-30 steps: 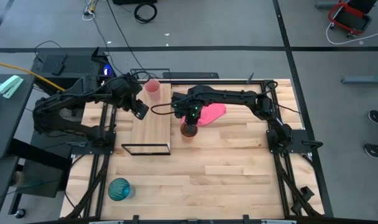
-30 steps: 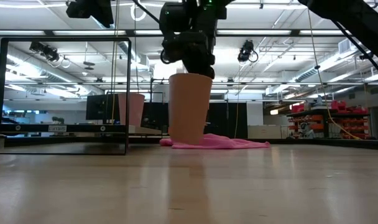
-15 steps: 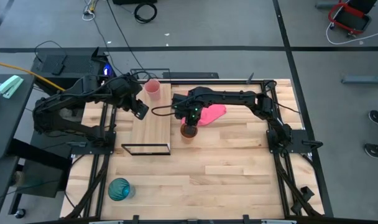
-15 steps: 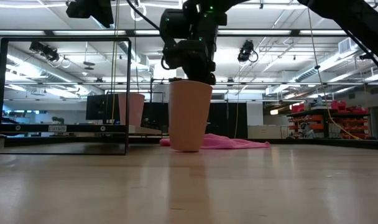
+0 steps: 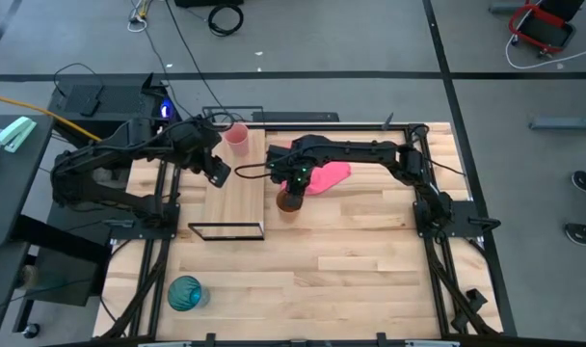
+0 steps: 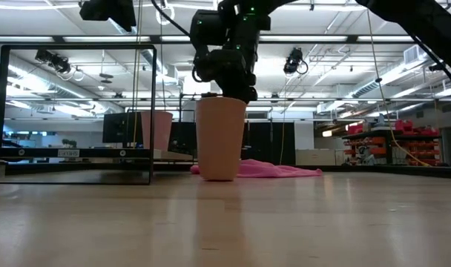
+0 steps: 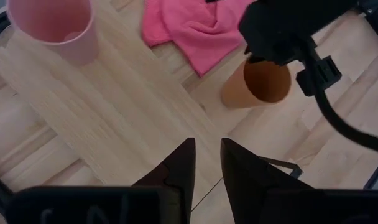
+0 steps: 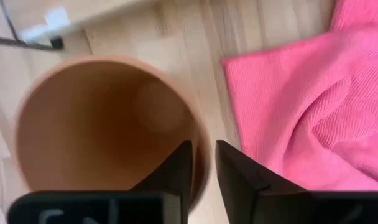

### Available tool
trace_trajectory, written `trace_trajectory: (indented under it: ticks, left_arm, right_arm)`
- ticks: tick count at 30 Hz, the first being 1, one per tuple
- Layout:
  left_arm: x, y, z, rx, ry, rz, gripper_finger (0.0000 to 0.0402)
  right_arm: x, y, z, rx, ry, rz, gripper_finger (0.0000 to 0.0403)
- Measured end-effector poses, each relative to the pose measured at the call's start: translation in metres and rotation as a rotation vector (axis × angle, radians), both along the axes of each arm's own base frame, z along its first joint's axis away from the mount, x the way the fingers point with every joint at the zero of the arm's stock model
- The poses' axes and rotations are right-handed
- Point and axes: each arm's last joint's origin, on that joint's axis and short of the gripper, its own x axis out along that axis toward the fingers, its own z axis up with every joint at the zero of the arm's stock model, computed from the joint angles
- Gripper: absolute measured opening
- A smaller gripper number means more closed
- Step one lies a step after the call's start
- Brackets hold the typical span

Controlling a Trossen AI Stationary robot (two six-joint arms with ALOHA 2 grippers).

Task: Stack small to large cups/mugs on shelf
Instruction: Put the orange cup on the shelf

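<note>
The orange-brown cup (image 5: pixel 289 200) is upright just right of the shelf board (image 5: pixel 233 198), beside the pink cloth (image 5: pixel 325 175). My right gripper (image 5: pixel 291 185) is above it, opening at its rim. The pale pink cup (image 5: pixel 236 136) stands by its base on the shelf's far end. The teal-blue cup (image 5: pixel 185 293) stands on the table near the front left corner. My left gripper (image 5: pixel 217 173) hovers slightly open and empty over the shelf board, near the pink cup (image 7: pixel 52 25). My right gripper has let go of the orange-brown cup's rim (image 8: pixel 199 130), one finger inside the cup and one outside. The fingers come from above, pointing down. The cup (image 6: pixel 220 137) stands upright, its base on the tabletop.
The shelf's thin black wire frame (image 6: pixel 77 111) rises at the board's near end, left of the orange cup in the low view. The pink cloth (image 6: pixel 270 170) lies flat behind the cup. Bare tabletop lies in front and to the right.
My right gripper has come down and moved a little toward the table's left, toward the shelf, carrying the orange-brown cup. The cup was lifted clear a second ago; now its base is down at the tabletop, still upright.
</note>
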Motion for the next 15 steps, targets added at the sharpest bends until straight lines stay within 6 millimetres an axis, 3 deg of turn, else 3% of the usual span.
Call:
trace_trajectory:
  ticks: [9, 15]
  left_arm:
    - [0.018, -0.014, 0.009, 0.03, -0.167, -0.081, 0.0089]
    - [0.047, -0.023, 0.003, 0.018, -0.208, -0.123, 0.009]
  right_arm:
    - [-0.015, 0.0, 0.042, -0.015, -0.108, -0.009, 0.0102]
    - [-0.053, 0.007, 0.095, -0.02, -0.15, -0.019, 0.0103]
